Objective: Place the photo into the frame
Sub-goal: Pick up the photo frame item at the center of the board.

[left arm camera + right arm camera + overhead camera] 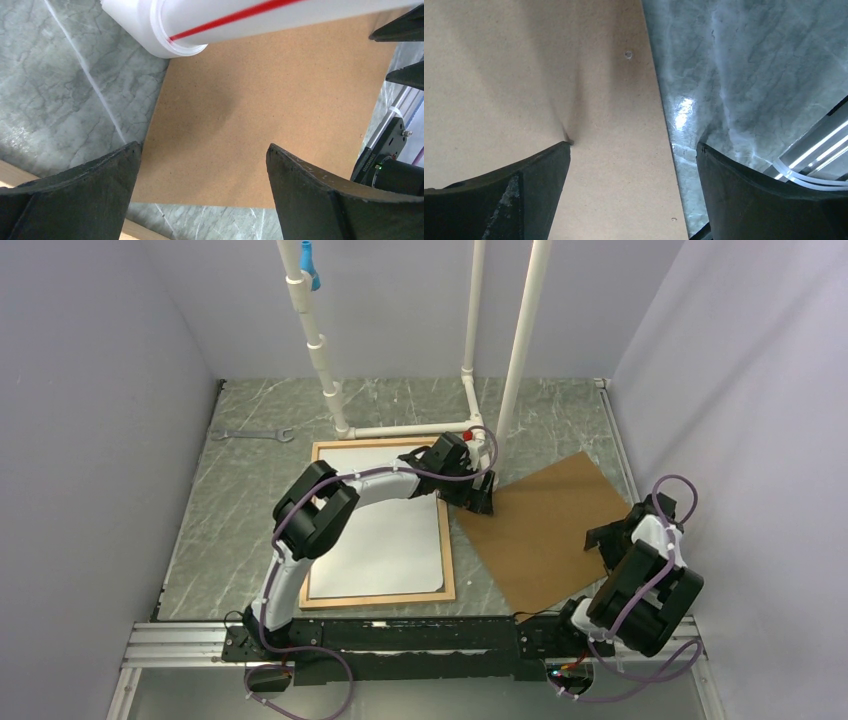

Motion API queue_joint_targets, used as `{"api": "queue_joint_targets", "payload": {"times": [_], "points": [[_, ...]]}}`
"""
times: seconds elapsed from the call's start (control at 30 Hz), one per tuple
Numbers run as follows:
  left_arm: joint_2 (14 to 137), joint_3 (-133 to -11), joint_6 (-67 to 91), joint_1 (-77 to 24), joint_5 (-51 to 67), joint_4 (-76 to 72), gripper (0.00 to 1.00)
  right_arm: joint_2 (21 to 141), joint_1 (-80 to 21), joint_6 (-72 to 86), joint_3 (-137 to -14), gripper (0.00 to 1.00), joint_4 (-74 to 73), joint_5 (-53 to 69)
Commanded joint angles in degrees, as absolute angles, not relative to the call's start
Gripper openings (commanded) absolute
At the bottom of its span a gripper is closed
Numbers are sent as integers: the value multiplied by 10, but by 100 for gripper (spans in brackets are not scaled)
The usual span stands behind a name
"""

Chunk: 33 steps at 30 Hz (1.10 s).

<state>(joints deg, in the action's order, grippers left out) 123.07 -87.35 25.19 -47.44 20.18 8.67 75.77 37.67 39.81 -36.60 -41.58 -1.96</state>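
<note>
- Black fingers (100, 175) of the left gripper (202, 150) are seen spread wide, with nothing held between them. The gripper hangs over a corner of a brown hardboard panel (260, 100), and a white pipe (210, 20) marked with a red line is close by.
- The right gripper (634, 145) is also spread and empty. One finger (524, 185) is placed over the panel and the other over the grey marbled table (749, 75), with the panel's edge between them.
- The photo (385, 540) is laid blank white side up inside the frame (449, 560), just left of the panel, and is crossed by the left arm (310, 515).
- A wrench (252, 435) is seen at the table's far left.
</note>
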Motion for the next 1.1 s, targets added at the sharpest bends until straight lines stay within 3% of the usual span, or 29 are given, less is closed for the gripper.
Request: {"api": "queue_joint_targets", "payload": {"times": [0.0, 0.57, 1.07], "points": [[1237, -884, 259, -473, 244, 62, 99, 760, 373, 395, -292, 97, -236, 117], [1190, -800, 324, -475, 322, 4, 96, 606, 372, 414, -267, 98, -221, 296], [1101, -788, 331, -485, 323, 50, 95, 489, 349, 429, -335, 99, -319, 395]]}}
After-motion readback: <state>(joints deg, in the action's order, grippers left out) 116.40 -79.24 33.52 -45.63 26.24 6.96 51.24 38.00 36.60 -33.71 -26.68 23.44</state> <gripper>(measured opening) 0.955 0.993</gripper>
